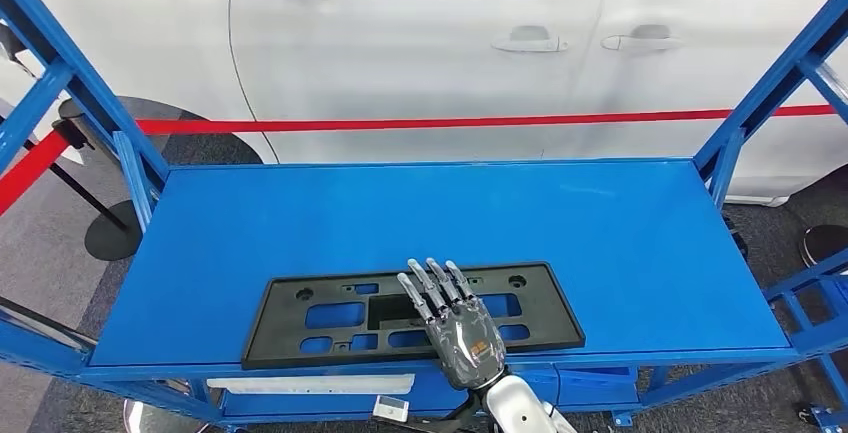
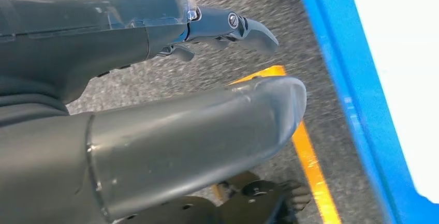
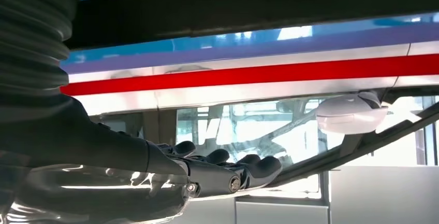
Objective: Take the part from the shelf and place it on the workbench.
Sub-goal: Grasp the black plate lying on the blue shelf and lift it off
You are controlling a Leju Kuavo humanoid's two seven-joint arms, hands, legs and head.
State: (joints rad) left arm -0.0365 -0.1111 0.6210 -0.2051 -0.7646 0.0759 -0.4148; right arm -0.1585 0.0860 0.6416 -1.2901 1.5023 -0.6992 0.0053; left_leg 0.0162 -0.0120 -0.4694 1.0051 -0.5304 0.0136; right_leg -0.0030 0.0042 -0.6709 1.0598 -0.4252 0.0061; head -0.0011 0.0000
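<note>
The flat black plastic plate frame (image 1: 400, 316) lies on the blue metal shelf (image 1: 620, 243); the right hand (image 1: 452, 318) hovers above it, fingers extended, gripping nothing

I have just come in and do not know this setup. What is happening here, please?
A humanoid robot stands at a blue shelf beside a white car. Its right hand hovers, fingers stretched, above a black plastic part at the shelf's front edge. The part is not lifted yet. The left hand hangs low above the grey floor, holding nothing.
</note>
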